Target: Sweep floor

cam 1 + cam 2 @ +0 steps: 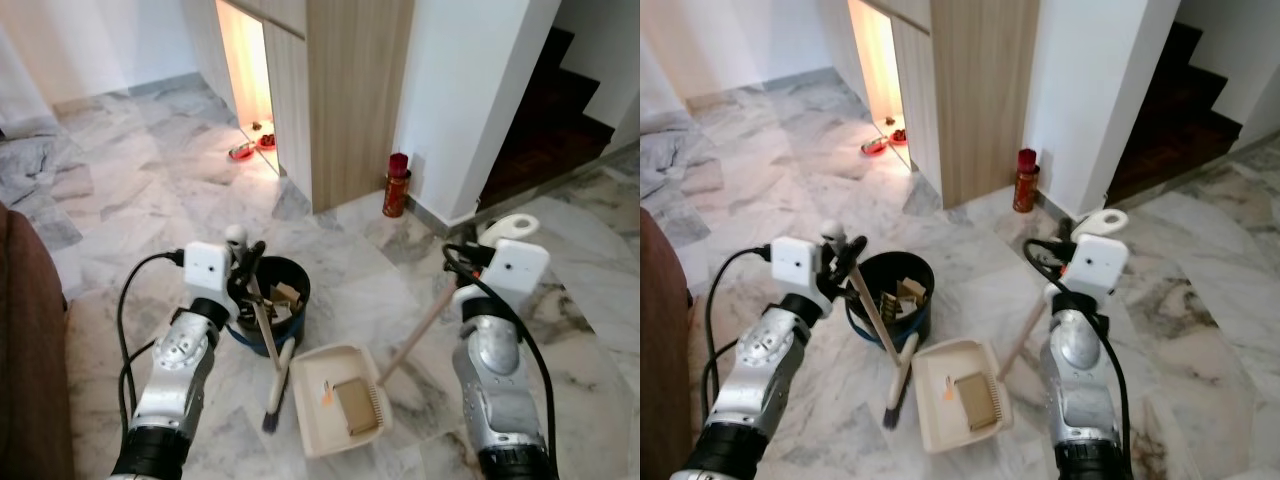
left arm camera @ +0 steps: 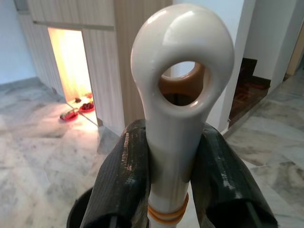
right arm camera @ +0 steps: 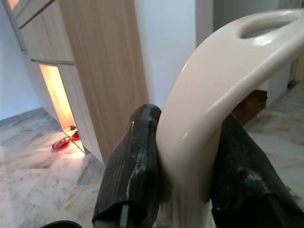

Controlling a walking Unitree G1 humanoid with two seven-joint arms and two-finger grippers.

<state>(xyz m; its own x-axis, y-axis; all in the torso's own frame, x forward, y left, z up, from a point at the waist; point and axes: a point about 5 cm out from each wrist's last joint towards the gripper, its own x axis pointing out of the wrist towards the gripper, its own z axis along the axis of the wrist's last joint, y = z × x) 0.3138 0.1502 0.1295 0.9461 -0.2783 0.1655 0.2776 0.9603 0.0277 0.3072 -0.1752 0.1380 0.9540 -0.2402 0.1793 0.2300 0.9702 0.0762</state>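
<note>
Left eye view has my left gripper (image 1: 243, 262) pinching the top of the broom (image 1: 268, 355), whose brush rests on the marble floor (image 1: 150, 190) just at nine o'clock of the dustpan (image 1: 338, 397). My right gripper (image 1: 478, 258) is clamped on the dustpan's long handle (image 1: 420, 327), which slants up toward two o'clock. The pan already carries a tan card and an orange scrap. The dark bin (image 1: 268, 300) sits at eleven o'clock of the pan, with scraps inside. I judge the collecting stroke is about over; next I would lift the pan level and tip it over the bin, keeping the broom clear.
</note>
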